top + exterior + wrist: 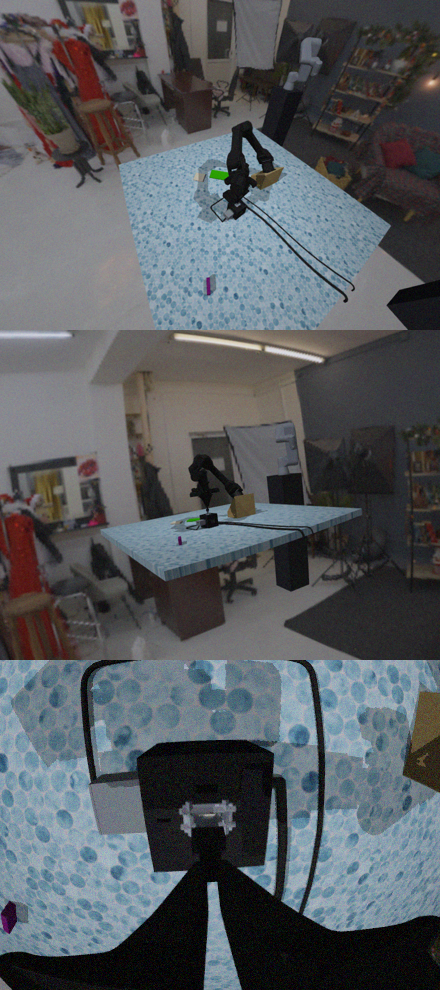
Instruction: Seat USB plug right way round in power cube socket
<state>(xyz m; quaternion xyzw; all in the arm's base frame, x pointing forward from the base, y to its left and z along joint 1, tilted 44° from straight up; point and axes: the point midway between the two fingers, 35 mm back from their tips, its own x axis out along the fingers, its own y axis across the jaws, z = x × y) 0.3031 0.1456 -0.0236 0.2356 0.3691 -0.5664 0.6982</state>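
Note:
The black power cube [238,212] [208,520] [207,775] stands on the table near its middle. Its top socket [208,817] shows in the wrist view as a grey metal frame. A dark USB plug [210,841] stands in that socket, and how deep it sits is hidden. My gripper [235,203] [207,510] [211,870] points straight down right over the cube and is shut on the plug.
Two long black cables [294,250] [263,525] run from the cube to the table's edge. A wooden wedge [269,176] [243,505], a green block [218,174] [192,520] and a tan tile [199,176] lie behind the cube. A small purple block [210,285] [180,540] [10,916] stands near the front.

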